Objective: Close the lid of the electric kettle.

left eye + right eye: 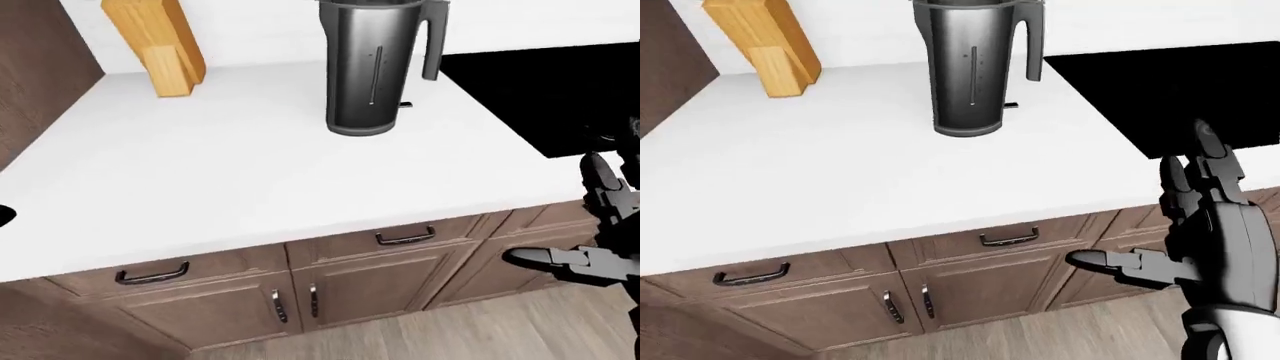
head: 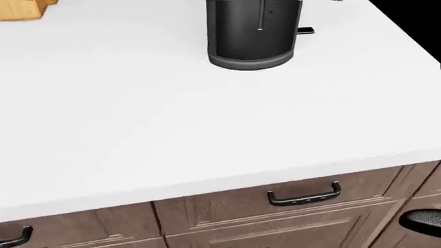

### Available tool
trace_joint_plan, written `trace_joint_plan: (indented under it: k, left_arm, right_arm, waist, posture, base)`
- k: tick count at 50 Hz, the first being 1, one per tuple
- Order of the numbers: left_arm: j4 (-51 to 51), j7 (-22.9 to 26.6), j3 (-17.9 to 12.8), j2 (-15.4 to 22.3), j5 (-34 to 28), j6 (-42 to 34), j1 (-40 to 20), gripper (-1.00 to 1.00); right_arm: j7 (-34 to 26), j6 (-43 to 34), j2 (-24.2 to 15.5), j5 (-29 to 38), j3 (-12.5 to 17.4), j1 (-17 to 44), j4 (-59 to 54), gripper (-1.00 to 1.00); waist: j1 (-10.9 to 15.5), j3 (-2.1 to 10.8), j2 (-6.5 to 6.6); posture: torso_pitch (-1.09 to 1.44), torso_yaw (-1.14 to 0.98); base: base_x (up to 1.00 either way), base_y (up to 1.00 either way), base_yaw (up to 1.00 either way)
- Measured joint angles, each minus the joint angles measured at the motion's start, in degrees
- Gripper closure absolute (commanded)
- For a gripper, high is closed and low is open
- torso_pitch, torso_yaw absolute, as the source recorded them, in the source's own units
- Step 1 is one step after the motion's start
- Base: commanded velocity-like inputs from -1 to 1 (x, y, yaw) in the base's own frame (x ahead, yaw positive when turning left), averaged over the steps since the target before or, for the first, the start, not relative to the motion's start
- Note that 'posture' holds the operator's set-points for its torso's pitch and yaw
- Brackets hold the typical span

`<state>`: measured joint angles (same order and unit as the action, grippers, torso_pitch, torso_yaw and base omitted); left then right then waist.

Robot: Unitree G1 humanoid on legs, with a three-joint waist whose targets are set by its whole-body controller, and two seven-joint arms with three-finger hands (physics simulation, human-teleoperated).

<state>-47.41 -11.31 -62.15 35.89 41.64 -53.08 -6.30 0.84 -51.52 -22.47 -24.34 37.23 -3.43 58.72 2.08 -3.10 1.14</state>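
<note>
Black r. hand [image 1: 1200, 225] splayed, empty.

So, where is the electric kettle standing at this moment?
In the left-eye view the electric kettle stands at the top centre on the white counter, between the wooden knife block on its left and the black cooktop on its right.

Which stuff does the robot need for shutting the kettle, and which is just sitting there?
Needed:
electric kettle
right hand, fingers spread

Just there:
wooden knife block
black cooktop
drawer handles
white counter
</note>
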Motion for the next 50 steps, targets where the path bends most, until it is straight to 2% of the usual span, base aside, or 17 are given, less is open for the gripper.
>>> trace_joint_plan:
  k: [5, 7, 9, 11, 12, 15, 18, 20, 29, 41, 50]
  left_arm:
    - [0.0, 0.0, 0.3, -0.2, -0.1, 0.2, 0.1, -1.0]
    - [0.0, -0.1, 0.1, 0.0, -0.3, 0.1, 0.0, -1.0]
    - [-0.5, -0.1, 0.6, -0.8, -0.1, 0.0, 0.0, -1.0]
    - [-0.5, 0.0, 0.7, -0.9, 0.1, -0.5, 0.3, -1.0]
    - [-0.5, -0.1, 0.5, -0.6, 0.2, -0.5, 0.2, -1.0]
    - [-0.6, 0.1, 0.9, -0.3, 0.1, 0.0, -0.2, -1.0]
    - [-1.1, 0.5, 1.2, -0.1, 0.3, 0.4, -0.4, -1.0]
    - [-0.8, 0.6, 1.1, -0.5, 0.2, 0.5, -0.1, -1.0]
    - [0.1, 0.5, 1.0, -0.8, -0.8, 0.3, -0.1, -1.0]
    - [-0.4, 0.4, 0.5, -0.5, -0.2, 0.0, 0.0, -1.0]
    - [-0.7, 0.3, 1.5, -0.8, -0.4, 0.1, -0.1, -1.0]
  right_arm:
    - [-0.8, 0.2, 0.9, 1.1, -0.2, 0.5, 0.3, -0.96]
    - [-1.7, 0.1, 1.3, 2.5, -0.9, 0.9, 0.2, -0.96]
    - [-2.2, -0.2, 1.3, 3.4, -0.6, 0.9, -0.3, -0.96]
    - [-2.0, -0.8, 1.4, 3.9, -0.6, 0.8, -0.6, -0.96]
    - [-2.0, -0.9, 1.1, 4.5, -0.7, 0.8, -0.4, -0.96]
    - [-2.6, -1.2, 1.5, 6.4, -0.9, 1.4, -0.1, -0.96]
    - [-2.7, -2.2, 1.4, 6.8, -0.4, 2.0, -0.3, -0.96]
    - [-2.6, -2.9, 1.7, 6.6, -0.9, 1.9, -0.7, -0.95]
    - [-2.6, -3.7, 1.3, 7.2, -1.4, 2.7, 0.2, -0.95]
    - [-4.2, -5.7, 2.5, 8.5, -1.2, 3.8, -0.1, -0.96]
    - [-4.6, -6.3, 2.6, 8.8, -1.3, 4.0, -0.2, -0.97]
  waist:
    - [-0.8, -0.61, -2.98]
    - [-1.2, -0.02, -4.92]
    - [-2.2, 0.02, -4.14]
    - [-2.0, -0.11, -4.83]
    - [-2.0, -0.17, -4.35]
    - [-2.6, -0.86, -1.97]
    - [-3.3, -0.72, 0.94]
    - [-3.1, -1.15, 0.41]
    - [-2.4, -0.42, -1.25]
    - [-2.1, -0.29, -1.11]
    - [-2.0, -0.19, -0.84]
  posture:
    - [0.0, 0.0]
    - [0.0, 0.0]
    - [0.0, 0.0]
    - [0.0, 0.0]
    - [0.0, 0.0]
    - [0.0, 0.0]
    - [0.0, 0.0]
    - [0.0, 0.0]
    - [0.0, 0.0]
    - [0.0, 0.0]
    - [0.0, 0.0]
  base:
    - [0.0, 0.0, 0.69]
    - [0.0, 0.0, 0.37]
    - [0.0, 0.18, 0.18]
    - [0.0, 0.0, 0.0]
    - [0.0, 0.0, 0.0]
    - [0.0, 0.0, 0.0]
    - [0.0, 0.0, 0.0]
    - [0.0, 0.0, 0.0]
    - [0.0, 0.0, 0.0]
    - [0.0, 0.0, 0.0]
    - [0.0, 0.0, 0.0]
